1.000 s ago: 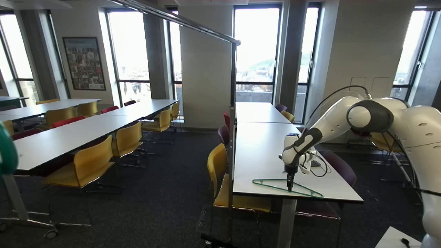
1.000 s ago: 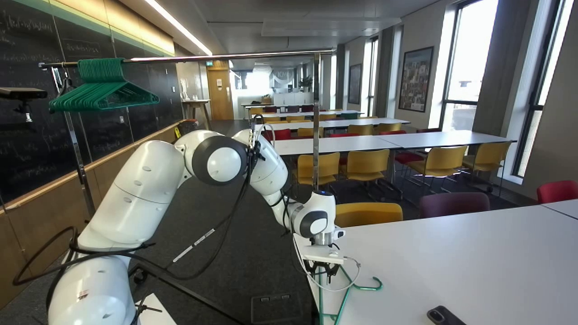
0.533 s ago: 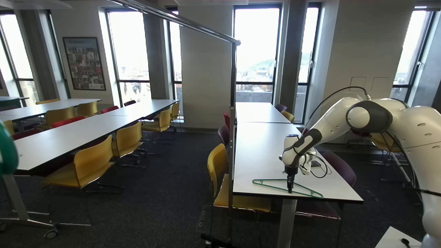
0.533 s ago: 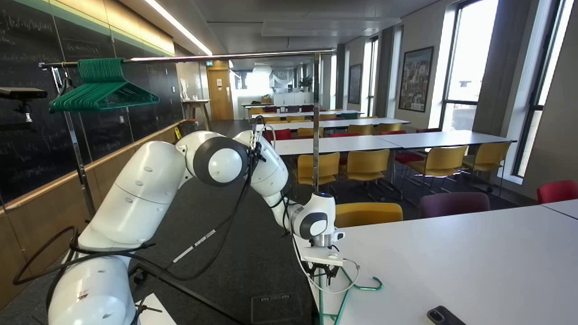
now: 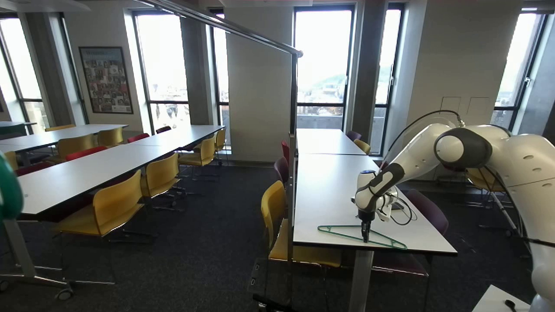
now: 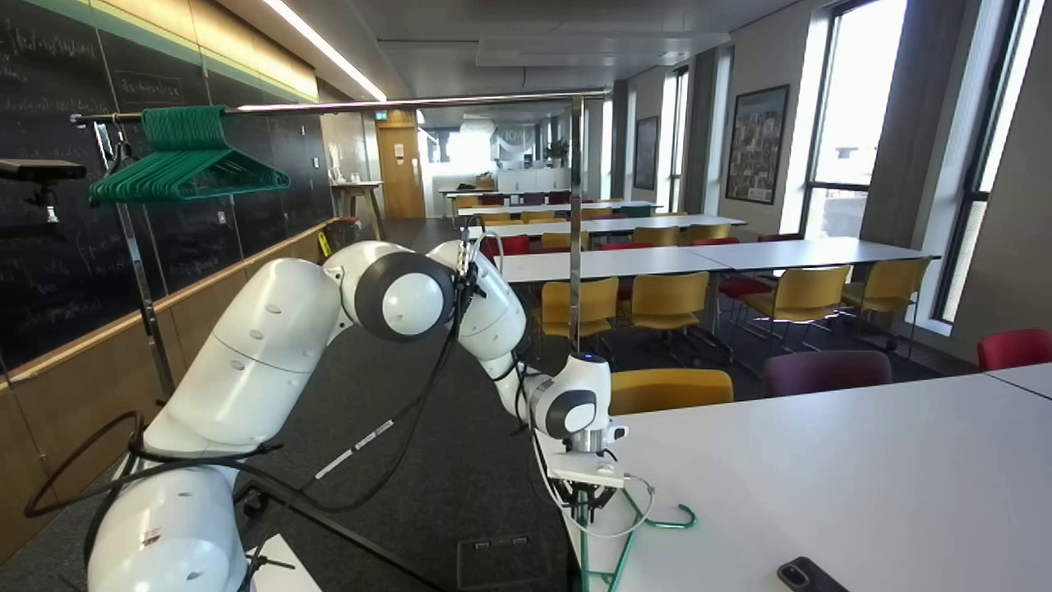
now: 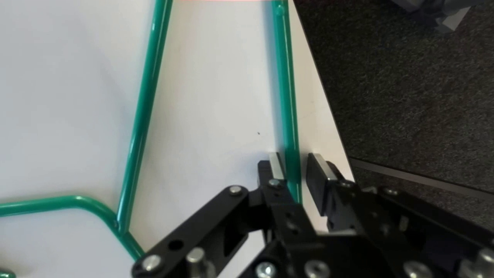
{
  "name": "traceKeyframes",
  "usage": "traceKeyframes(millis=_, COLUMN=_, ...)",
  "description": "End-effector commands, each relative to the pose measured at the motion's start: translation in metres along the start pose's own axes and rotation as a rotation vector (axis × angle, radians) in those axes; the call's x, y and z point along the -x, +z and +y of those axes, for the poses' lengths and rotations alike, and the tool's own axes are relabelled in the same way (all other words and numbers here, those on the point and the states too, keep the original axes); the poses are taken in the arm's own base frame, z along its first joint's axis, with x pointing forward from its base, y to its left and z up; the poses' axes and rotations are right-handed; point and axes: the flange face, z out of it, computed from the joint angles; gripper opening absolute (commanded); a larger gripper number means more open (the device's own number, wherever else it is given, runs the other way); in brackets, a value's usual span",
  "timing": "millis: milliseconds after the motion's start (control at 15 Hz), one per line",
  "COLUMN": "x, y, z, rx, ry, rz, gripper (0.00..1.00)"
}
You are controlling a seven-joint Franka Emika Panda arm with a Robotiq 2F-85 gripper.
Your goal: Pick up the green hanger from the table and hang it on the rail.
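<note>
Pincer (image 7: 297, 170) (narrowly spread) straddles one bar of the green hanger (image 7: 287, 88).

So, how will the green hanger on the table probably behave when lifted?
The green hanger looks stiff, since its long bars run straight. It is probably light, being only a thin open frame. Its glossy surface might slip.

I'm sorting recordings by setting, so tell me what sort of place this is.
Probably a classroom or seminar room: a wide blackboard has writing on it, and long white tables stand in rows, lined with yellow chairs.
</note>
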Motion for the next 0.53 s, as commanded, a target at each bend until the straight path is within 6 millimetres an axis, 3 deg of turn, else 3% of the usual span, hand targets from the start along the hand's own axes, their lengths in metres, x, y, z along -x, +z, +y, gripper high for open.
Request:
traceKeyframes(millis=0, x=-0.001, y=-0.005, z=0.003, rx=0.005, ry=0.015, rz=0.004, gripper=0.0)
traceKeyframes(millis=267, x=0.001, y=-0.01, z=0.003, rx=0.009, ry=0.027, rz=0.0, gripper=0.02)
traceKeyframes(millis=467, x=0.005, y=-0.031, z=-0.002, rx=0.043, ry=0.049, rz=-0.005, gripper=0.02)
